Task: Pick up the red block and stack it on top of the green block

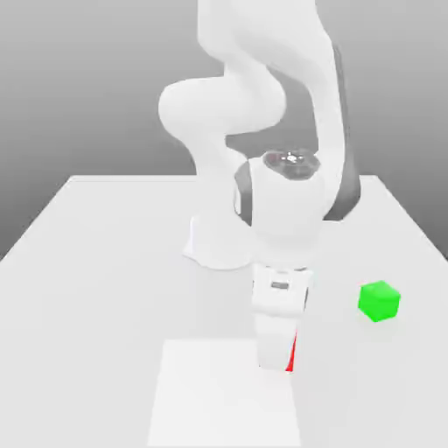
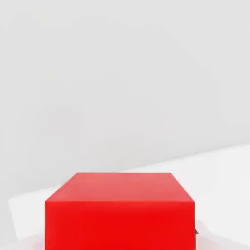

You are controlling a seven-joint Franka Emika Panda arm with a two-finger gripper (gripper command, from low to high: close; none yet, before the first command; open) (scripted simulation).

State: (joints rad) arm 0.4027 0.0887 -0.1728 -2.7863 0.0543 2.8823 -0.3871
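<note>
1. While the arm reaches down at lower centre of the exterior view, its gripper [image 1: 282, 360] is pinching the red block [image 1: 291, 354], a red sliver behind the fingers.
2. Up close, the red block [image 2: 119, 211] fills the hand view's lower middle.
3. Grasping looks done; lifting comes next.
4. That move calls for carrying it toward the green block [image 1: 379, 301], right of centre on the table [image 1: 105, 262], then aligning squarely above it.

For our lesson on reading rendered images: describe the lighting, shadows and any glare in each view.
Exterior view: soft, even light; the green block shows a brighter top and darker sides, casts almost no shadow; backdrop fades grey to pale; no glare. Hand view: the red block looms large and flat-coloured, top face slightly lighter, the pale table nearly merging with the backdrop.
</note>
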